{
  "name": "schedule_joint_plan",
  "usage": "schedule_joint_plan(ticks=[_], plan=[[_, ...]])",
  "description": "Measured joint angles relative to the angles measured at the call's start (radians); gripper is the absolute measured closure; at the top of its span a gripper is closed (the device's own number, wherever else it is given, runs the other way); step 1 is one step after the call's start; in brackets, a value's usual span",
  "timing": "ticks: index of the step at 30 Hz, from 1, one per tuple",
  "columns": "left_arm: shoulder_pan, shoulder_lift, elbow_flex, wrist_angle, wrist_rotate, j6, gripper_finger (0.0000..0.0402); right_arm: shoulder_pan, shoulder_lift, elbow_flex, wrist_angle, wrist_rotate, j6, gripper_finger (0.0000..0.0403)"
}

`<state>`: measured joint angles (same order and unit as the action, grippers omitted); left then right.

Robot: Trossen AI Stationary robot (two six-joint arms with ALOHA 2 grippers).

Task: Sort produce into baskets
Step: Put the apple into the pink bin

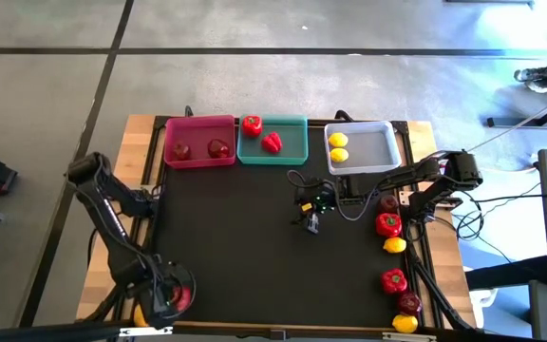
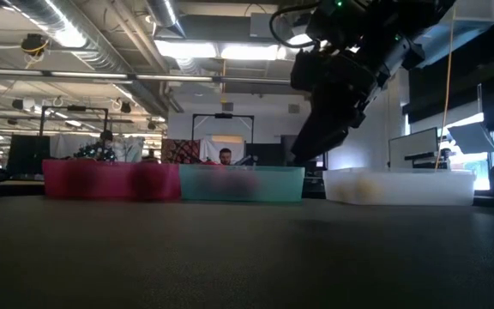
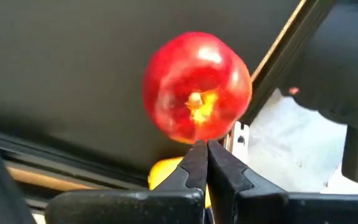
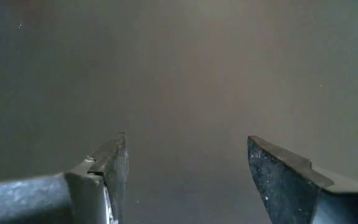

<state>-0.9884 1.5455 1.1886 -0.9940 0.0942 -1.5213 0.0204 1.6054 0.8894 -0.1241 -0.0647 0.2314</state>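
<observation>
A dark red apple [image 3: 196,87] sits at the near left corner of the counter [image 1: 254,256], just beyond my left gripper [image 3: 205,155], whose fingers are pressed together on nothing. The apple is round, so no axis matters. My right gripper [image 1: 311,223] hangs wide open and empty mid-counter, much farther away.

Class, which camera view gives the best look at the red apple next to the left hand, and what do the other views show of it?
The left wrist view: the apple is large near the middle of the frame just beyond the shut left hand, on the dark mat. The high view shows only a small red patch partly under that arm. The low view and right wrist view do not show it.
</observation>
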Motion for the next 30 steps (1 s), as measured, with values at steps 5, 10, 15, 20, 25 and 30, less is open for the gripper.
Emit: schedule_joint_plan(ticks=[5, 10, 15, 20, 25, 30], plan=[[0.046, -0.016, 0.041, -0.101, -0.032, 0.059, 0.0401, 0.0, 0.0, 0.0, -0.021, 0.0, -0.001, 0.0143], [0.063, -0.017, 0.041, -0.089, -0.04, 0.052, 0.0396, 0.0, 0.0, 0.0, -0.036, 0.0, -0.001, 0.0143], [0.062, -0.016, 0.041, -0.092, -0.054, -0.048, 0.0362, 0.0, 0.0, 0.0, -0.036, 0.0, -0.001, 0.0143], [0.061, -0.016, 0.041, -0.095, -0.091, -0.099, 0.0282, 0.0, 0.0, 0.0, -0.036, 0.0, -0.001, 0.0143], [0.063, -0.015, 0.025, -0.094, -0.209, -0.066, 0.0182, 0.0, 0.0, 0.0, -0.035, 0.0, -0.001, 0.0143], [0.062, -0.015, -0.004, -0.056, -0.226, -0.058, 0.01, 0.0, 0.0, 0.0, -0.035, 0.0, -0.001, 0.0143]])
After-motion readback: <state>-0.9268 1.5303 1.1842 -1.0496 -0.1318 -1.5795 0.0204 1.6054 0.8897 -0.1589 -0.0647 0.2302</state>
